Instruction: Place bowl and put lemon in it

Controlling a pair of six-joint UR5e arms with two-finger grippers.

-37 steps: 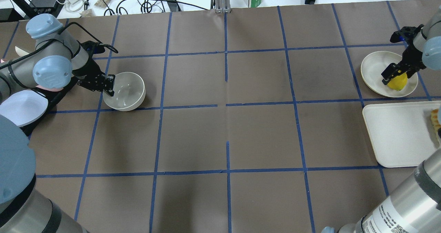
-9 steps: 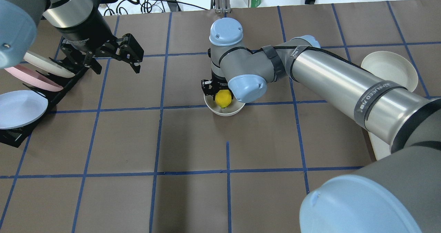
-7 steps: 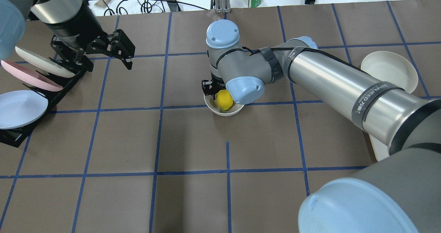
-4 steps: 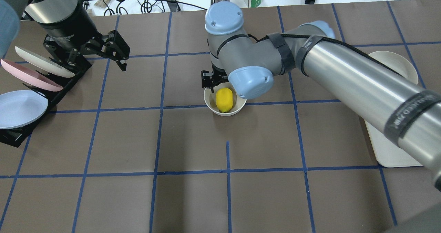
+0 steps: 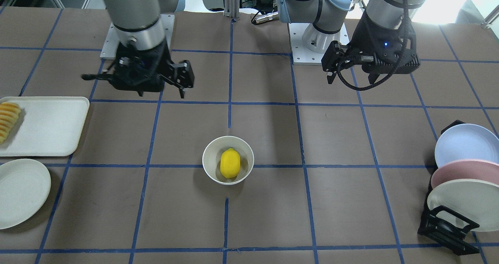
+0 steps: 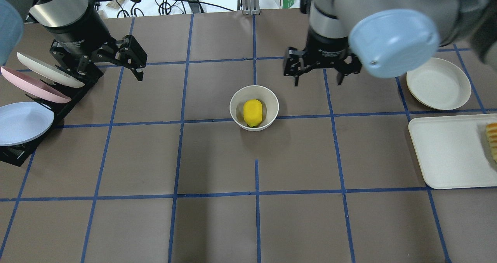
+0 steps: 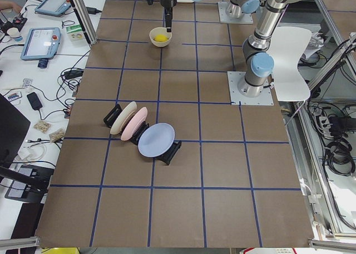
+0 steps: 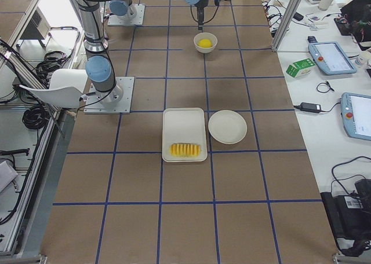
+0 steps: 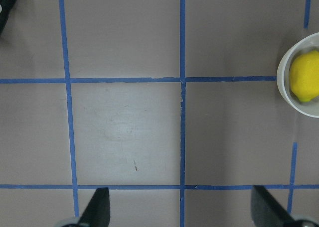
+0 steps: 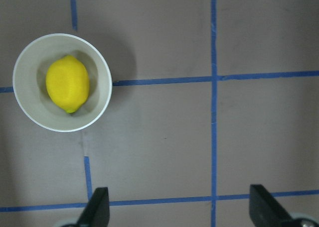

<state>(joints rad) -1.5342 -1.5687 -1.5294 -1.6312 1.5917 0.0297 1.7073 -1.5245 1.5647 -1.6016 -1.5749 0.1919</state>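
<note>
The off-white bowl point(image 6: 272, 103) stands upright near the table's middle, and the yellow lemon point(image 6: 252, 113) lies inside it. They also show in the front view as bowl point(image 5: 208, 159) and lemon point(image 5: 229, 163). In the right wrist view the bowl point(image 10: 101, 103) and lemon point(image 10: 67, 83) are at upper left. My right gripper point(image 6: 317, 81) is open and empty, raised behind and to the right of the bowl. My left gripper point(image 6: 116, 73) is open and empty, far left near the plate rack. Its wrist view shows the bowl point(image 9: 283, 90) at the right edge.
A black rack point(image 6: 15, 154) with three plates stands at the left edge. A round off-white plate point(image 6: 438, 83) and a white tray point(image 6: 446, 150) with a ridged bread roll lie at the right. Cables and a small box lie beyond the far edge.
My left gripper let go of the bowl and drew back to the left. My right gripper set the lemon in the bowl, opened, then rose and pulled away to the right.
</note>
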